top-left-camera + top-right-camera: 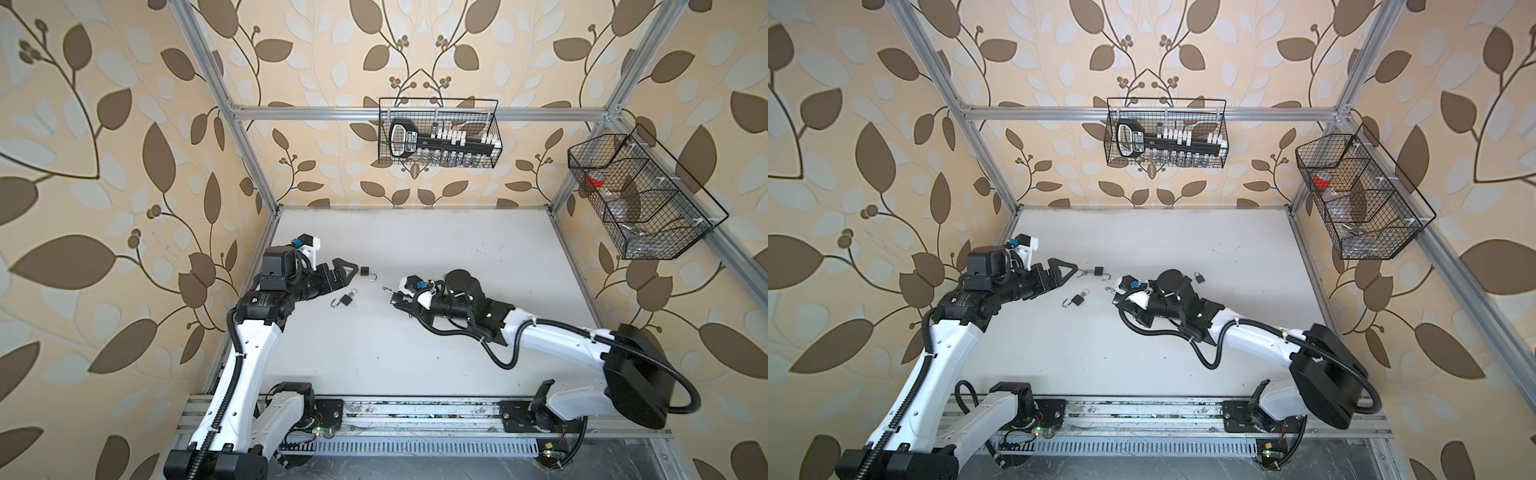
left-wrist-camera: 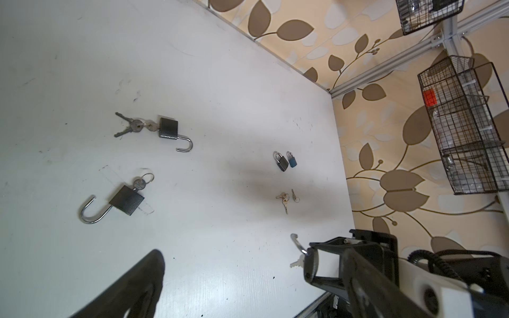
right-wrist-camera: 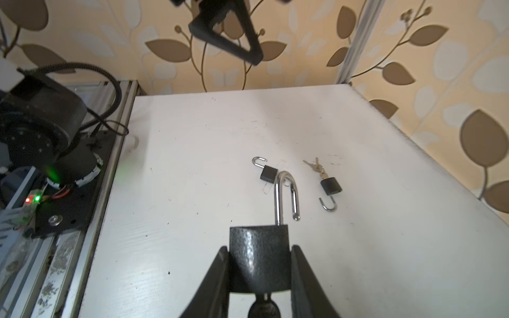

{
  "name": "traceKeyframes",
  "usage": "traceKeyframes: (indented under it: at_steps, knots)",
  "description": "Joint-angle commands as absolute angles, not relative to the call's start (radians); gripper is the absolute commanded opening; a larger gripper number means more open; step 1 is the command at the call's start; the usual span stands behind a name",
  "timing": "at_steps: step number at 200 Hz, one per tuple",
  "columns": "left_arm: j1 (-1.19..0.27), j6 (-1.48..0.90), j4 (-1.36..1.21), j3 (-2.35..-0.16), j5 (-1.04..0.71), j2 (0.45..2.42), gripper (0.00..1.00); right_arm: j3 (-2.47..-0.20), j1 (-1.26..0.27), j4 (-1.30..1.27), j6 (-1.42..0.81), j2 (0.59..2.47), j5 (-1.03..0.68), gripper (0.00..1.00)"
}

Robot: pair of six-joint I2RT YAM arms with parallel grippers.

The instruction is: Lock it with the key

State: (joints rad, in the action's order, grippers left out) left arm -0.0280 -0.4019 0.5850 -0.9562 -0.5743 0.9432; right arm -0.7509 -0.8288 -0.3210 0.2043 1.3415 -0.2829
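Black padlock point(image 3: 257, 261) sat clamped in our right gripper point(image 3: 260, 247) over the table point(image 3: 192, 220), its steel shackle point(image 3: 286, 190) swung open and a key point(image 3: 264, 307) in its base, so we judged the locking not yet done, with our left gripper point(image 1: 347, 275) spread wide and empty.

No legible txt, label point(image 1: 409, 143) on tool point(image 1: 453, 143) in wire basket point(image 1: 384, 124); too blurred

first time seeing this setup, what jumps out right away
The right gripper clamps a black padlock whose shiny shackle hangs open, and this sits at the bottom centre of the right wrist view. On the left part of the white table, a padlock with a key bunch and a padlock with one key both lie open.
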Motion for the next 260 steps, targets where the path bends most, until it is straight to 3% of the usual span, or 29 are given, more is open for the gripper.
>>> traceKeyframes:
  at_steps: [1,17,47,77,124,197,260]
  knots:
    - [-0.079,-0.413,0.5,-1.003,-0.557,0.958,0.99,-0.658,-0.829,-0.447,0.081,1.204,-0.255,0.0]
    - [-0.11,-0.413,0.471,-1.003,-0.557,0.967,0.99,-0.605,-0.83,-0.429,0.09,1.113,-0.282,0.0]
    - [-0.158,-0.414,0.413,-0.998,-0.567,0.982,0.99,-0.649,-0.798,-0.226,0.002,1.039,-0.157,0.0]
    - [-0.212,-0.419,0.355,-0.987,-0.584,1.0,0.99,-0.691,-0.612,-0.115,-0.103,1.039,-0.429,0.0]
    - [-0.261,-0.428,0.257,-0.972,-0.673,1.025,0.99,-0.685,-0.383,-0.174,-0.233,1.118,-0.821,0.0]
    - [-0.31,-0.478,0.048,-0.961,-0.91,1.076,0.98,-0.74,-0.337,-0.201,-0.278,1.175,-1.081,0.0]
    - [-0.43,-0.463,-0.003,-0.98,-0.993,1.136,0.81,-0.789,-0.343,-0.229,-0.322,1.193,-1.181,0.0]
